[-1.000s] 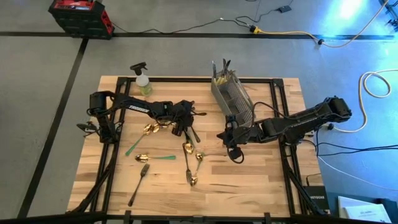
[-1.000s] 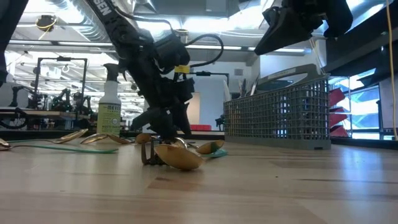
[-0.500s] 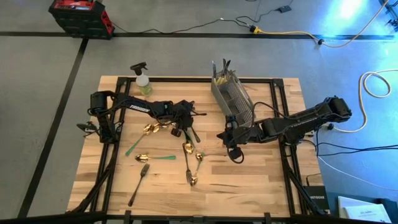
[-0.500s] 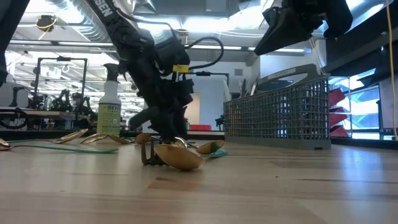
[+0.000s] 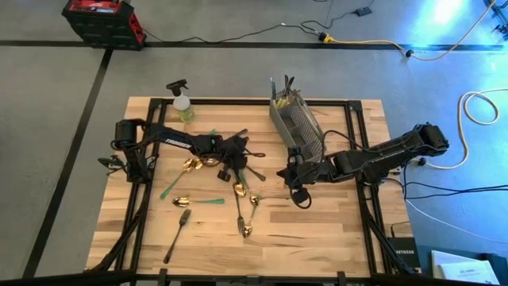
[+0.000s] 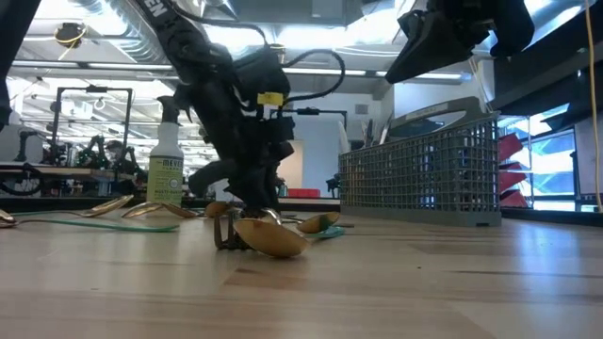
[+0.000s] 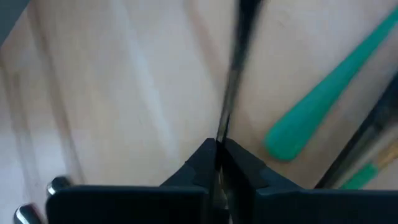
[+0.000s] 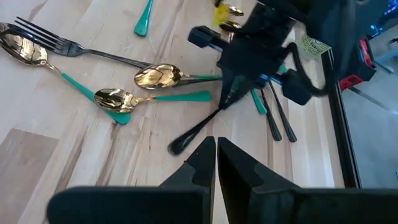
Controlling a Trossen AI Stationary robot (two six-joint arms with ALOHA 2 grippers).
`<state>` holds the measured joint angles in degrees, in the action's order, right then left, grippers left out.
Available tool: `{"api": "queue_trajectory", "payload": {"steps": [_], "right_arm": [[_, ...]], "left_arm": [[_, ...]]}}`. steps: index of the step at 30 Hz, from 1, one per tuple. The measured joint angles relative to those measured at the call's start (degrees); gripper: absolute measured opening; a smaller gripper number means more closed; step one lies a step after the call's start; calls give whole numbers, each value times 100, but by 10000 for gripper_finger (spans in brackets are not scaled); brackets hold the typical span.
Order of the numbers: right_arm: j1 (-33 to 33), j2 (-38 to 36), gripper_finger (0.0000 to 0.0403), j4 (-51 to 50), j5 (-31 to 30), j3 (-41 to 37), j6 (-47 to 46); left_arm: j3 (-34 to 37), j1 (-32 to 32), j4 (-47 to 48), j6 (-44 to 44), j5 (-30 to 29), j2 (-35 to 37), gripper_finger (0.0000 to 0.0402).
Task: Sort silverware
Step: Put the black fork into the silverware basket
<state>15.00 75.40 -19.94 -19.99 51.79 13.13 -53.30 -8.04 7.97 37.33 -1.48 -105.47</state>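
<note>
Left hand [image 5: 238,156]: clamped shut on a dark utensil [image 8: 198,132], mid-table.
Right hand [image 5: 287,176]: closed, empty, beside the mesh caddy [image 5: 297,121].

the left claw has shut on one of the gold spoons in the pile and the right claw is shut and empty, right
Not quite. The left claw has shut on a slim dark utensil, not a gold spoon; the left wrist view shows its dark handle pinched between the fingers, and the right wrist view shows it too. The rest holds: the right claw is shut and empty.
</note>
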Motion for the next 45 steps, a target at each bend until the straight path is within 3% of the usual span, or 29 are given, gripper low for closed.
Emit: {"api": "queue_trajectory", "payload": {"steps": [9,15,22,29,38,45], "right_arm": [[-2,0,1,-76,-32,0,-478],[-2,0,1,-176,-93,0,-550],[2,-369,1,-1652,-1534,2,-1898],[307,-988,1,-2366,-1837,-125,-2785],[1127,-1984,1,-2935,-2453,-703,-4145],[1838,-2382,1,-3017,-2643,-981,-5017]], "left_arm": [[-408,505,749,-366,-580,423,1],[-829,818,1284,-364,-1398,561,0],[-1161,1213,1449,167,-2843,595,0],[-1671,1370,1437,579,-3165,599,0],[-2455,970,831,2724,-3209,599,0],[-2894,317,-334,5579,-3152,605,0]]}}
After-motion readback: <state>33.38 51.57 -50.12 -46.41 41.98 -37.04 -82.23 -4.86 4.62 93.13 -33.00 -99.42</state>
